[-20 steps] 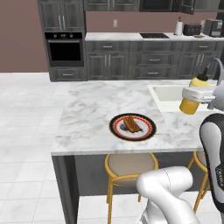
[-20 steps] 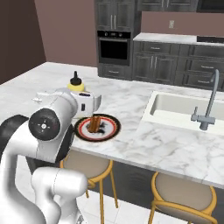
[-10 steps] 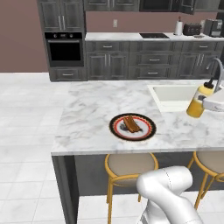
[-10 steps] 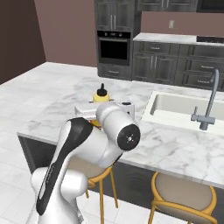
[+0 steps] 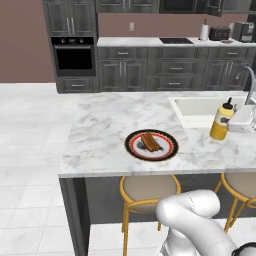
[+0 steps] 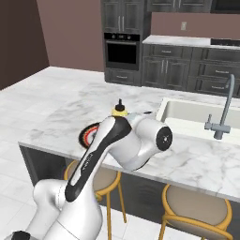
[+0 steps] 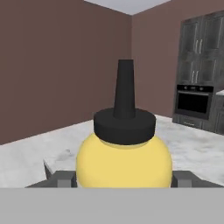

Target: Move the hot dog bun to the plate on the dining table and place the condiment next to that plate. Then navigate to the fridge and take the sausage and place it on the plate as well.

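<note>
One bottle is what matters now, and from the left base view the yellow mustard bottle (image 5: 221, 120) is held upright in the air above the table (image 5: 105, 135), with the white hand clamped at its side. The plate (image 5: 151, 145) sits well apart from it toward the middle of the table, and the bun (image 5: 150, 141) already lies on it. I would bring the bottle across level and low, and set it down just beside the plate's rim, not on it.

From the right base view the arm's big elbow covers most of the plate (image 6: 89, 134); the bottle's black cap (image 6: 119, 107) pokes up behind the arm. The base of the bottle is hidden here. Best to keep the elbow high when swinging, so it does not sweep the plate.

In the hand view the bottle (image 7: 124, 162) is dead centre and upright between the gripper (image 7: 124, 180) jaws, which look closed against its round sides, about as far apart as the bottle is wide. The grip seems square. A plump, smooth bottle may slip, so lower it straight until the base rests flat, then let go and back away without nudging it.
</note>
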Controlling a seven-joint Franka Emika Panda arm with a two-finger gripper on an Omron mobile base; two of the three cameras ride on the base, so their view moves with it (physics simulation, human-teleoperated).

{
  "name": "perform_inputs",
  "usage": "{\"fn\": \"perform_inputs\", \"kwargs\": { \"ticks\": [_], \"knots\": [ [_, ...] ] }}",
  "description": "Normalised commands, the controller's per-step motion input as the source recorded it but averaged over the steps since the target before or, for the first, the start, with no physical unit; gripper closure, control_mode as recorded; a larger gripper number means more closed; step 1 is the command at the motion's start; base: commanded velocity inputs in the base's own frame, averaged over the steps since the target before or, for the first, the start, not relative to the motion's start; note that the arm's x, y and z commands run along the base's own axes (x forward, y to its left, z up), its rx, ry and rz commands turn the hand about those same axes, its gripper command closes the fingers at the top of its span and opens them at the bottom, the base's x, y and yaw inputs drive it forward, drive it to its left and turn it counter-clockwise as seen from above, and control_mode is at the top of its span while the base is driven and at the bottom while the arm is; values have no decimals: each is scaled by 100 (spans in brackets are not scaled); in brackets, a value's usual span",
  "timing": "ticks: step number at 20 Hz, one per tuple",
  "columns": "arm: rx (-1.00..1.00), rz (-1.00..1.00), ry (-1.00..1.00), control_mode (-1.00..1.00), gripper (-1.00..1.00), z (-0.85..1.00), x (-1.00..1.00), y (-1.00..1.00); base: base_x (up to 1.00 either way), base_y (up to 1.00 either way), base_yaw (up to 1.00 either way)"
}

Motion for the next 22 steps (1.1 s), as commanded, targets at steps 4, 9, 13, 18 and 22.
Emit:
{"fn": "perform_inputs", "kwargs": {
  "ticks": [4, 9, 13, 18, 22],
  "knots": [
    [-23, 5, 9, -100, 100, -64, 47, 0, 0, 0, 0],
    [-12, 9, 1, -100, 100, -70, 37, 0, 0, 0, 0],
    [0, 11, -2, -100, 100, -55, 30, 0, 0, 0, 0],
    [1, 10, 0, -100, 100, -33, 43, -2, 0, 0, 0],
    [0, 11, 0, -100, 100, -15, 40, -10, 0, 0, 0]
  ]
}}
